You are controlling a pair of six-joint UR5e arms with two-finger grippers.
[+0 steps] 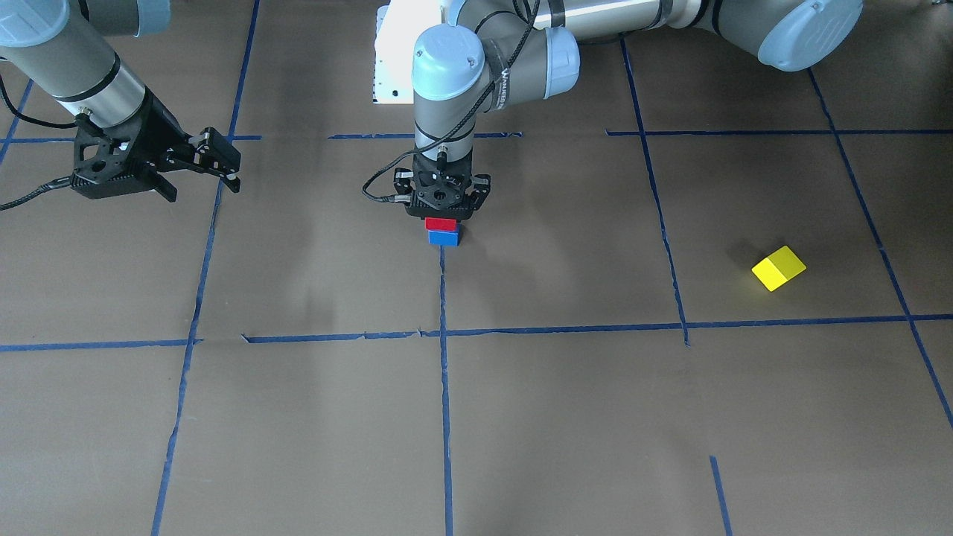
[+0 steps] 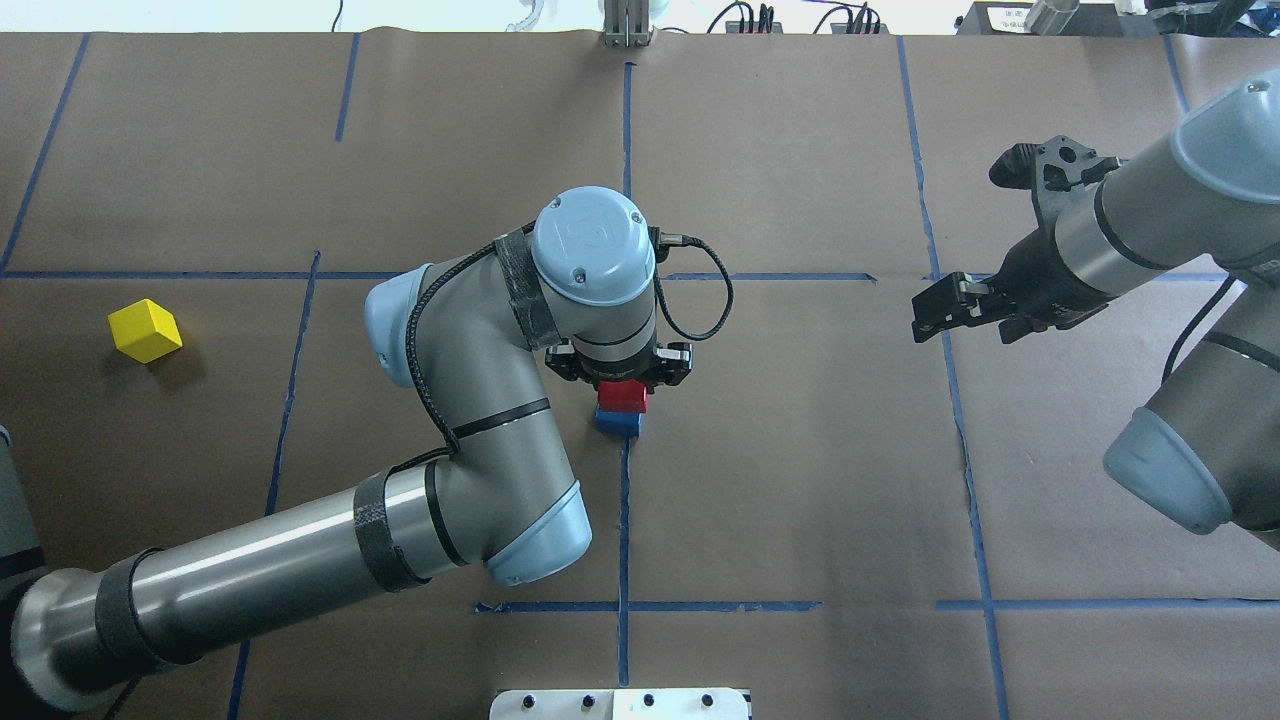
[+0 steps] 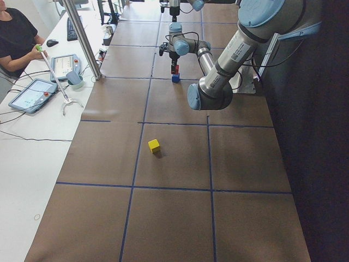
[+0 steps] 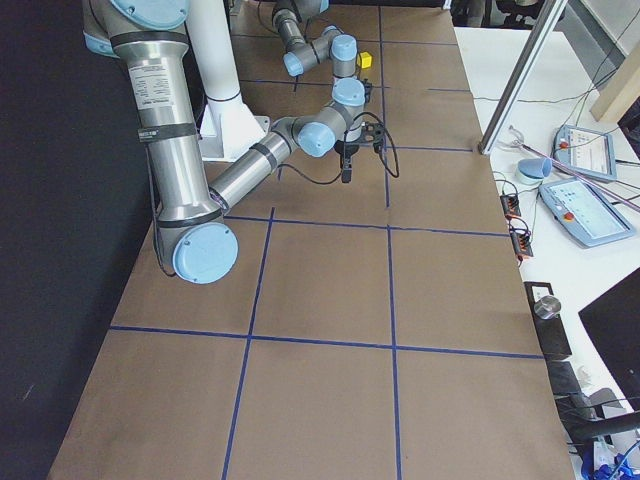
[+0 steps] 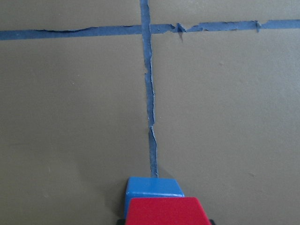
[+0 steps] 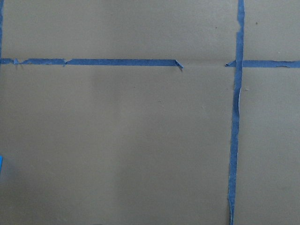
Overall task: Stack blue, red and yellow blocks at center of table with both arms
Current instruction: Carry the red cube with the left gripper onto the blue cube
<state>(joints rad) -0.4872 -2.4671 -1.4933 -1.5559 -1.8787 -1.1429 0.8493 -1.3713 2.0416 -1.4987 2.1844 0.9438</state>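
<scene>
A red block (image 1: pixel 440 222) sits on a blue block (image 1: pixel 444 237) at the table's centre, on a tape line. My left gripper (image 1: pixel 441 216) points straight down and is shut on the red block (image 2: pixel 622 395). The left wrist view shows the red block (image 5: pixel 166 211) squarely over the blue block (image 5: pixel 153 186). A yellow block (image 2: pixel 145 330) lies alone far out on my left side and also shows in the front view (image 1: pixel 779 268). My right gripper (image 2: pixel 935 312) hangs open and empty above the table, well to the right of the stack.
Brown paper with blue tape lines (image 1: pixel 444 417) covers the table. The white base plate (image 1: pixel 391 52) stands at my near edge. An operator (image 3: pixel 16 38) and tablets sit at a side bench beyond the far edge.
</scene>
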